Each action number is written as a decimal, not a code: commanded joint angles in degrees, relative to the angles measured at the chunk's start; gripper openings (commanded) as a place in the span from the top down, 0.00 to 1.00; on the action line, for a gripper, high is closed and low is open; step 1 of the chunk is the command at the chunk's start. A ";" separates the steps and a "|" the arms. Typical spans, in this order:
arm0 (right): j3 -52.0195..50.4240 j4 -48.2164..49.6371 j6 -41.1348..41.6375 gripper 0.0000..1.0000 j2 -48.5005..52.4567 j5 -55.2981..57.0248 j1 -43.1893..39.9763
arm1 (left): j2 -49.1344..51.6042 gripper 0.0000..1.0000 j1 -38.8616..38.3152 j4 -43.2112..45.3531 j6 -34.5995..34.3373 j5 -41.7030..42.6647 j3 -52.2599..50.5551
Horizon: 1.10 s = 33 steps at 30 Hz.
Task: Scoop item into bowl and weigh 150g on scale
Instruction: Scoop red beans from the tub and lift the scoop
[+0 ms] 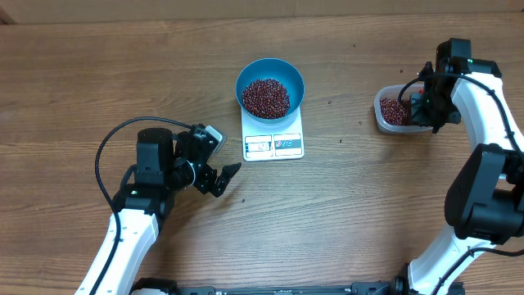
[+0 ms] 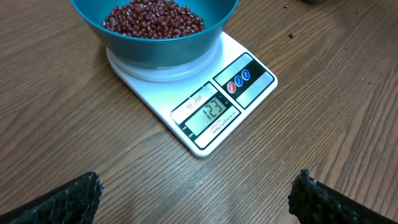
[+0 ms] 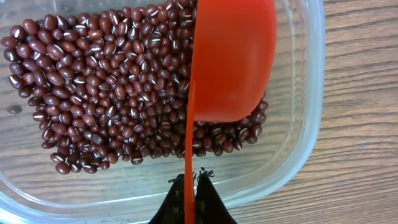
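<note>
A teal-blue bowl (image 1: 270, 86) (image 2: 155, 46) holding dark red-brown beans (image 1: 265, 97) (image 2: 153, 18) stands on the white scale (image 1: 273, 135) (image 2: 205, 93), whose display faces my left arm. My left gripper (image 1: 223, 176) (image 2: 196, 193) hangs open above bare wood just short of the scale, nothing between its fingers. At the far right, my right gripper (image 1: 427, 105) (image 3: 191, 180) is shut on the thin handle of an orange scoop (image 3: 233, 59). The scoop lies on its side among the beans (image 3: 106, 93) in a clear plastic tub (image 1: 393, 111) (image 3: 298, 124).
A few stray beans (image 1: 330, 102) lie on the wooden table (image 1: 368, 205) between the scale and the tub. The left arm's black cable (image 1: 102, 160) loops over the table at the left.
</note>
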 commanded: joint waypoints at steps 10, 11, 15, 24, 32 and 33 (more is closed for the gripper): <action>-0.35 -0.70 -1.99 0.96 2.45 -12.09 0.26 | 0.20 0.00 -0.48 0.15 -0.59 0.46 0.15; -0.35 -0.76 -1.99 0.96 2.45 -12.39 0.26 | 0.20 0.01 -0.48 0.15 -0.59 0.46 0.15; -0.35 -2.19 -3.21 0.96 2.45 -14.01 0.26 | 0.20 0.00 -0.48 0.15 -0.59 0.46 0.15; -0.33 -5.22 -6.25 0.96 2.43 -18.69 0.24 | 0.20 0.01 -0.48 0.15 -0.59 0.46 0.15; -0.26 -6.32 -7.80 0.96 2.43 -24.00 0.24 | 0.20 0.00 -0.48 0.15 -0.59 0.46 0.15; -0.22 -6.54 -7.78 0.96 2.43 -24.20 0.24 | 0.20 0.00 -0.48 0.15 -0.59 0.46 0.15</action>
